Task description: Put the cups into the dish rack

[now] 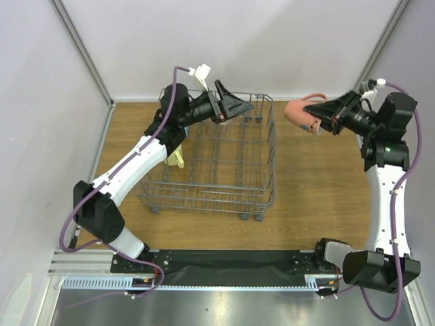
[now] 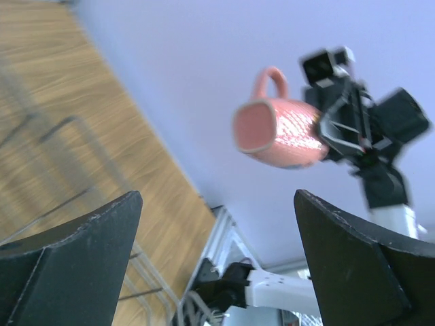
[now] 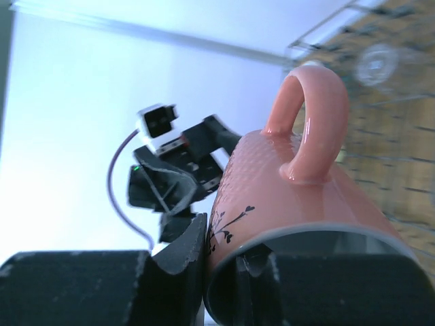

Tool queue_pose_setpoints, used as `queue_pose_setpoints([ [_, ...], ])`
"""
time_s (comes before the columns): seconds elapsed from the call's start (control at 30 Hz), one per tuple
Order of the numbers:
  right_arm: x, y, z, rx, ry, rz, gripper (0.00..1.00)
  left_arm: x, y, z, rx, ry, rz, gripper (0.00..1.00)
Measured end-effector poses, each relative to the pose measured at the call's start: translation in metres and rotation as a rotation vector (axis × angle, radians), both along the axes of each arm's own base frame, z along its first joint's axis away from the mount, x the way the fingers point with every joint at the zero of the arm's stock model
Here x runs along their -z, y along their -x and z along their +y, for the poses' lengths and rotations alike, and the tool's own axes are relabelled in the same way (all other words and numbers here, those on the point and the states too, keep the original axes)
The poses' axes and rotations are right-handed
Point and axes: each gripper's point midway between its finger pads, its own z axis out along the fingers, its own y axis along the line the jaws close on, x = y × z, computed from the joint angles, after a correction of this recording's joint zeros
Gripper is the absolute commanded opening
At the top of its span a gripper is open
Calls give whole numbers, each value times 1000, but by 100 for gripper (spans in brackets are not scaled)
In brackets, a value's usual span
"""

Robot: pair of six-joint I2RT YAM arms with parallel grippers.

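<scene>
My right gripper (image 1: 321, 117) is shut on the rim of a salmon pink mug (image 1: 302, 112), held on its side in the air to the right of the dish rack (image 1: 204, 197). In the right wrist view one finger (image 3: 182, 261) presses the mug (image 3: 299, 183) from outside and the other sits inside the rim. My left gripper (image 1: 234, 105) is open and empty above the rack's back edge; its view shows the mug (image 2: 279, 132) across the gap. A pale yellow cup (image 1: 178, 159) stands in the left part of the rack, partly hidden by my left arm. A clear glass (image 3: 377, 63) sits in the rack.
The grey wire rack stands on the wooden table (image 1: 319, 183) left of centre, its wheels near the front. White walls close the back and sides. My left arm (image 1: 136, 163) runs along the rack's left side.
</scene>
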Motion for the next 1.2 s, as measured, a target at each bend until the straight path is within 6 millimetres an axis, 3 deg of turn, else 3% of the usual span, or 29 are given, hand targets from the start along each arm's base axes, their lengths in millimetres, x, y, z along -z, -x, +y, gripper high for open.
queue_pose_setpoints([
  [0.23, -49, 10, 27, -151, -49, -169, 0, -38, 27, -21, 98, 126, -80, 100],
  [0.4, -72, 32, 53, -270, -41, -291, 0, -56, 38, -25, 130, 221, -49, 100],
  [0.7, -79, 51, 73, -376, -32, -361, 0, -60, 49, -32, 154, 341, 63, 100],
  [1.2, -93, 68, 75, -363, -31, -422, 0, -87, 51, -37, 114, 390, 4, 98],
])
